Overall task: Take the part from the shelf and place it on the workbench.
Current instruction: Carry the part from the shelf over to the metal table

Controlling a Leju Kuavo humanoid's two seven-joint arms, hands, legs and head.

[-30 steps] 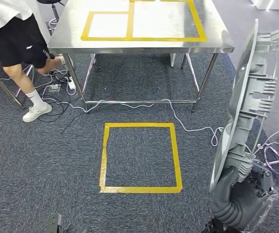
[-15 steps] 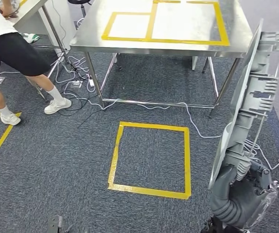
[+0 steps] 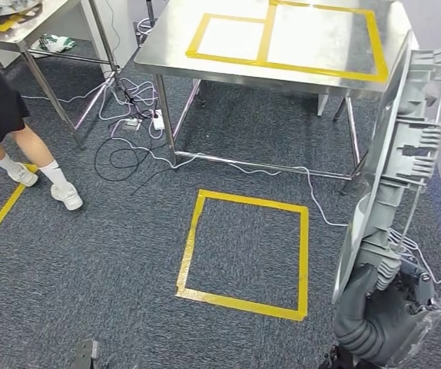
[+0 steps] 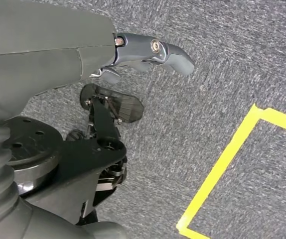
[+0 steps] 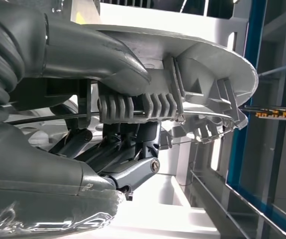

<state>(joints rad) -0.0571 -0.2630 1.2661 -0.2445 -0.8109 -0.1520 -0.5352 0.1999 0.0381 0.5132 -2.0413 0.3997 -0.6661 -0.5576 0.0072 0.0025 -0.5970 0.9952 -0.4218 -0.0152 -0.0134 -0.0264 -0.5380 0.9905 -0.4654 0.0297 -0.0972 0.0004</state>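
My right hand (image 3: pixel 380 315) grips the part (image 3: pixel 401 146), a large grey cast-metal piece with ribs and a curved plate, and holds it upright at the right edge of the head view. In the right wrist view the thumb (image 5: pixel 96 55) lies over the part's plate (image 5: pixel 194 64) and the darker fingers (image 5: pixel 134 169) clamp its ribs from the other side. The workbench (image 3: pixel 166 50), a steel table marked with yellow tape rectangles (image 3: pixel 230 38), stands ahead across the carpet. My left hand (image 4: pixel 96 55) hangs over the carpet with its fingers (image 4: pixel 171 50) stretched out and nothing in them.
A yellow tape square (image 3: pixel 247 250) marks the carpet in front of the workbench. Cables (image 3: pixel 131 146) trail on the floor by the bench's legs. A person's legs (image 3: pixel 9 131) are at the left, beside a second steel table (image 3: pixel 27 23).
The camera has moved: the workbench and floor square have slid rightward in the picture and a second table has come in. The person has stepped left. The part stays in my right hand.
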